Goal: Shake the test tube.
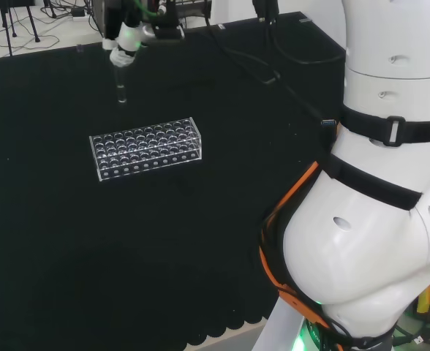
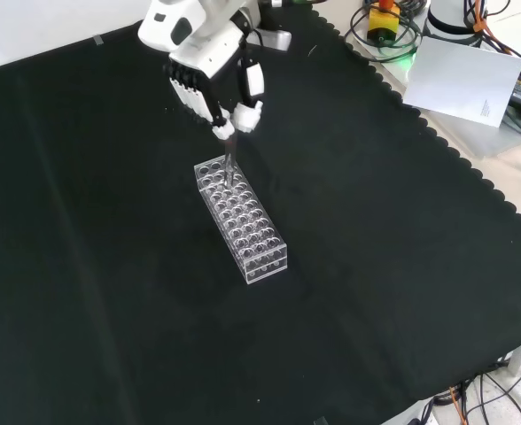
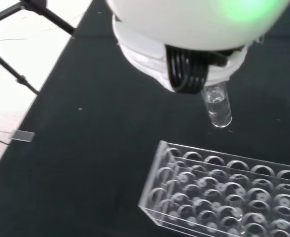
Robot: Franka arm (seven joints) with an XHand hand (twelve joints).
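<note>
In the wrist view the test tube's [image 3: 217, 106] upper end is hidden behind the hand [image 3: 194, 54]. At four o'clock the clear rack [image 3: 219, 197] is cut off by the picture's edge. The tube's contents cannot be told.

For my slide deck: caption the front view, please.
Hand pinches a clear test tube above the rack.

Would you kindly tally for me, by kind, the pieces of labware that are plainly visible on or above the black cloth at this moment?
Test tube: 1, held above the cloth by the robot hand
Clear tube rack: 1, standing on the cloth, with no tube plainly visible in it
Total: 2
</note>
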